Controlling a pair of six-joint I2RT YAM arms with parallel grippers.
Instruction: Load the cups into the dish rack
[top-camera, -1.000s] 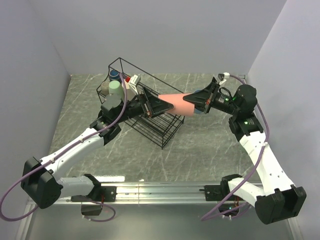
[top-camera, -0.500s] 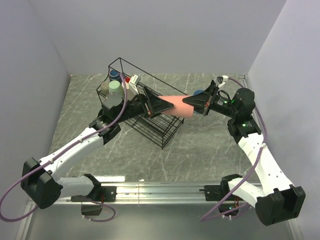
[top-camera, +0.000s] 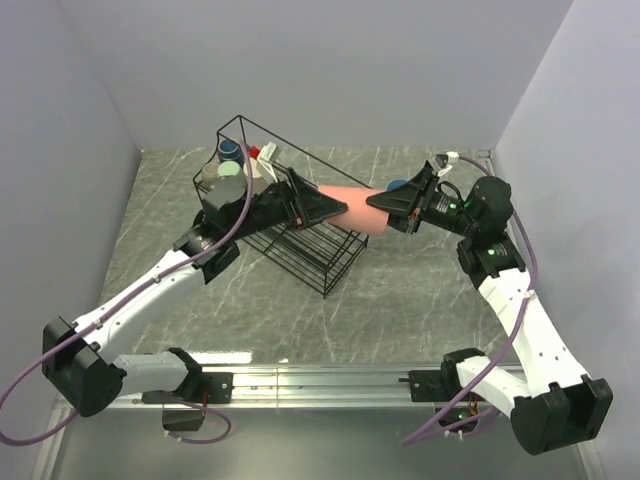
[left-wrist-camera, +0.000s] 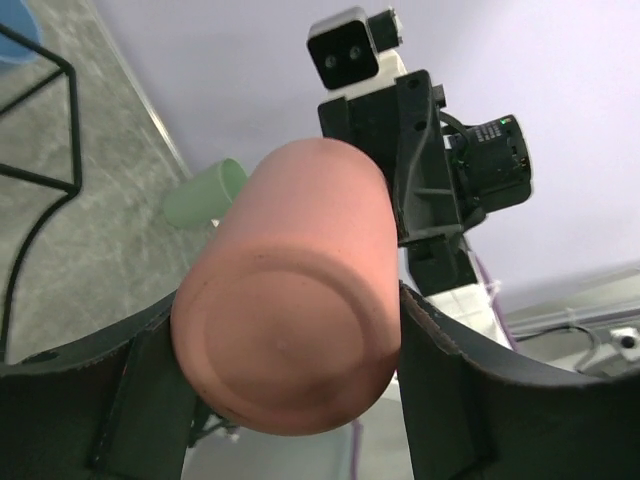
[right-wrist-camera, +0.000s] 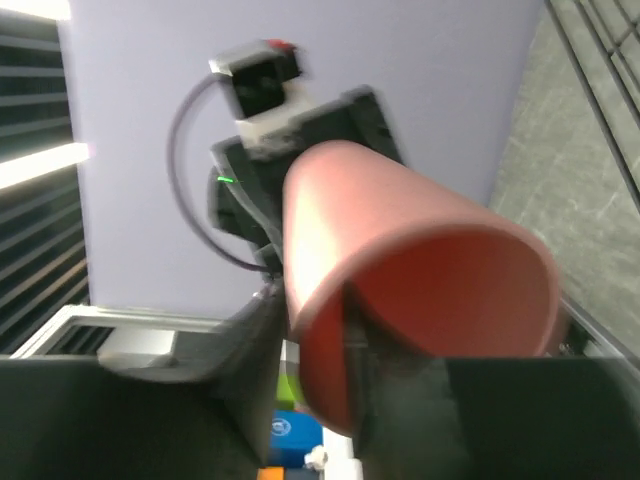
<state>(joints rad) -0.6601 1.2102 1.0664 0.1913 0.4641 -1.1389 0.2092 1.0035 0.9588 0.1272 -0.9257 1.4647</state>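
From above: pink cup (top-camera: 358, 208) sideways in the air, over one end of the black dish rack (top-camera: 300, 255), between left gripper (top-camera: 340, 208) and right gripper (top-camera: 373, 201). Left wrist: fingers (left-wrist-camera: 445, 380) hugging its bottom. Right wrist: blurry, fingers (right-wrist-camera: 255, 350) letting go of its rim.

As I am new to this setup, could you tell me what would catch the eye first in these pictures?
A salmon-pink cup hangs sideways in mid-air above the dish rack, near its right edge. The left gripper holds the cup at its base and the right gripper is letting go of its rim. At the rack's far-left end several cups stand close together.
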